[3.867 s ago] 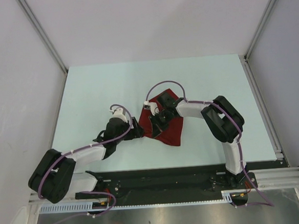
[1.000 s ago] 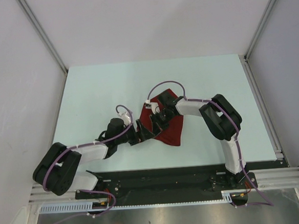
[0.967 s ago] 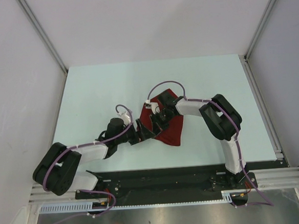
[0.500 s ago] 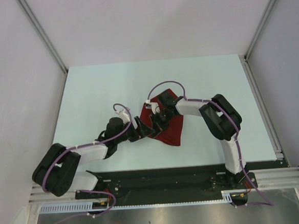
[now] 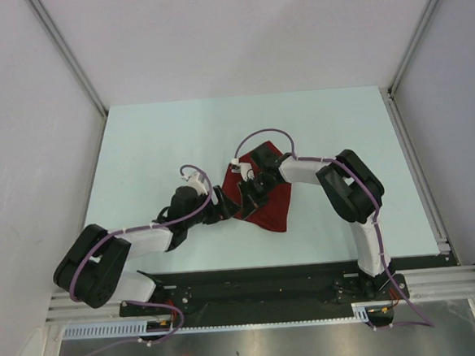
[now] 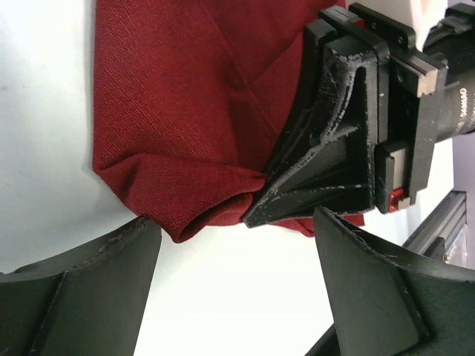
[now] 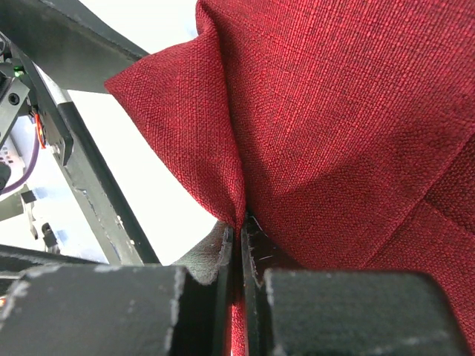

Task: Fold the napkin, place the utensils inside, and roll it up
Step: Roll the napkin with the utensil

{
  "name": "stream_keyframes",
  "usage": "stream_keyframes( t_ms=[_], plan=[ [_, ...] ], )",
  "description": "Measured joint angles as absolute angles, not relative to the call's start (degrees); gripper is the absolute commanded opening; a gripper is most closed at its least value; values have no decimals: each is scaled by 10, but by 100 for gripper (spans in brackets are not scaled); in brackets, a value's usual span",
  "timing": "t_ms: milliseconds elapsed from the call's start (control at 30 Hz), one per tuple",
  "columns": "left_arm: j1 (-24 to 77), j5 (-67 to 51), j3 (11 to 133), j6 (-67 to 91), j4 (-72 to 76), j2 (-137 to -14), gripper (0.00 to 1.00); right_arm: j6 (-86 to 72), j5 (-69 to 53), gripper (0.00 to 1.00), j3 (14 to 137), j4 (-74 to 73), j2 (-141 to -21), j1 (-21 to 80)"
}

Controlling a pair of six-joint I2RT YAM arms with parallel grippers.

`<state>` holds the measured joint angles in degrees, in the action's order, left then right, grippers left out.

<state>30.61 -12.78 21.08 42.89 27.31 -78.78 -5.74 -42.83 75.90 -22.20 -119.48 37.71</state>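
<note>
The dark red napkin lies folded and rumpled on the pale table, near the centre. My right gripper is shut on a pinched fold at the cloth's left edge. In the right wrist view the fabric is squeezed between its jaws. My left gripper stands open just left of the napkin. Its fingers straddle bare table in front of the cloth's folded corner and hold nothing. The right gripper shows there too, biting the cloth. The utensils are out of view.
The pale green table is bounded by grey walls at the left, right and back. A black rail with both arm bases runs along the near edge. The two grippers sit very close together at the napkin's left edge.
The left gripper, open throughout, has shifted a little along the napkin's left edge, its wrist swinging. The right gripper has stayed shut on the cloth in the same place.
</note>
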Motion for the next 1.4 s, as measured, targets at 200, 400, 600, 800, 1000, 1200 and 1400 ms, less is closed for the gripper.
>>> stream_keyframes(
  t_ms=[200, 400, 600, 800, 1000, 1200, 1400],
  plan=[
    [306, -107, 218, 429, 262, -793, 82, -59, -429, 0, 759, -221, -1195, 377],
    [306, -56, 221, 427, 228, -791, 69, -60, -429, 0, 759, -221, -1195, 377],
    [305, -28, 230, 414, 208, -791, 56, -60, -430, 0, 758, -220, -1195, 377],
    [305, -25, 234, 402, 200, -791, 39, -60, -430, 0, 758, -220, -1195, 377],
    [304, -32, 239, 397, 194, -791, 10, -60, -430, 4, 758, -220, -1195, 377],
    [292, -50, 263, 389, 164, -803, 0, -67, -430, 28, 758, -219, -1193, 378],
    [269, -84, 295, 374, 126, -833, 0, -72, -418, 42, 744, -209, -1171, 386]
  ],
)
